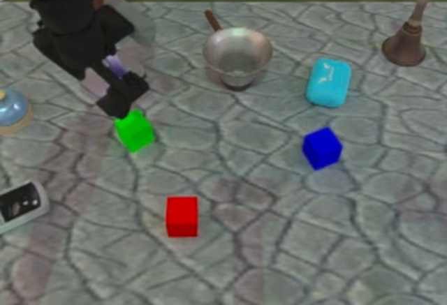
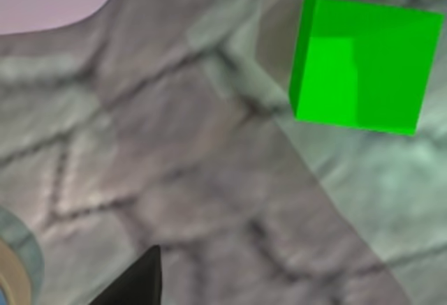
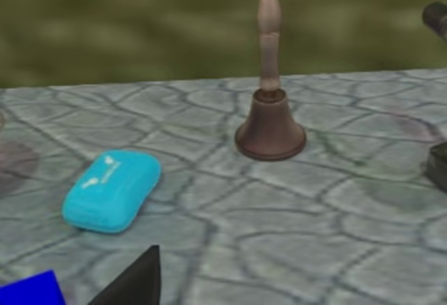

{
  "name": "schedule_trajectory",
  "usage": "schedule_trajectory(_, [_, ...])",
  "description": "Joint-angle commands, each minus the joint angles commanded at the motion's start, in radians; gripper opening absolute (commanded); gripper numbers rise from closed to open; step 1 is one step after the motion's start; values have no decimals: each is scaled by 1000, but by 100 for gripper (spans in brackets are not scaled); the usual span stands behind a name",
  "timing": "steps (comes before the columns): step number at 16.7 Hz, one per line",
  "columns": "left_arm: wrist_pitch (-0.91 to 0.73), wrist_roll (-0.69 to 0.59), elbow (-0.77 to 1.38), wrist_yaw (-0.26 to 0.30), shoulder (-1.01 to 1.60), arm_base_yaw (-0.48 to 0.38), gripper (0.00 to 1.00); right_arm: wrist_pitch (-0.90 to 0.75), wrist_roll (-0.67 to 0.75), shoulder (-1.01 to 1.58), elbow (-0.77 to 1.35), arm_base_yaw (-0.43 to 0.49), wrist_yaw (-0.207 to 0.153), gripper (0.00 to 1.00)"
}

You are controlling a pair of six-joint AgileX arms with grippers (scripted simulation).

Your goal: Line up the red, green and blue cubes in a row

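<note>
The green cube (image 1: 134, 130) sits on the stone-patterned table at the left, and it also shows in the left wrist view (image 2: 360, 64). My left gripper (image 1: 126, 102) hovers just behind it, open and holding nothing; one dark fingertip (image 2: 148, 277) shows, well apart from the cube. The red cube (image 1: 181, 216) lies nearer the front, left of centre. Over on the right stands the blue cube (image 1: 322, 148), whose corner (image 3: 31, 291) appears in the right wrist view beside one right fingertip (image 3: 143, 280). My right arm is outside the top view, its gripper open and empty.
A metal pan (image 1: 237, 55) stands at the back centre. A cyan soap-like block (image 1: 329, 82) lies behind the blue cube, and a brown handbell (image 1: 406, 40) stands at the back right. At the left edge are a blue domed bell (image 1: 10, 109) and a flat grey device (image 1: 21, 206).
</note>
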Motion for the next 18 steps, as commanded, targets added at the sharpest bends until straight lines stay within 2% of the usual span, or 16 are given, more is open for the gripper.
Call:
schedule_trajectory(3, [-77, 42, 150, -1, 151, -20, 100, 128, -51, -169, -164, -58, -47, 100])
schedule_trajectory(6, [-118, 66, 233, -2, 234, -31, 100, 204, -78, -255, -253, -90, -78, 100])
schedule_trajectory(13, [-120, 70, 241, -2, 248, -28, 100, 214, -81, -266, -266, -94, -82, 100])
schedule_trajectory(18, [36, 71, 134, -1, 289, -31, 100, 214, -81, -266, -266, -94, -82, 100])
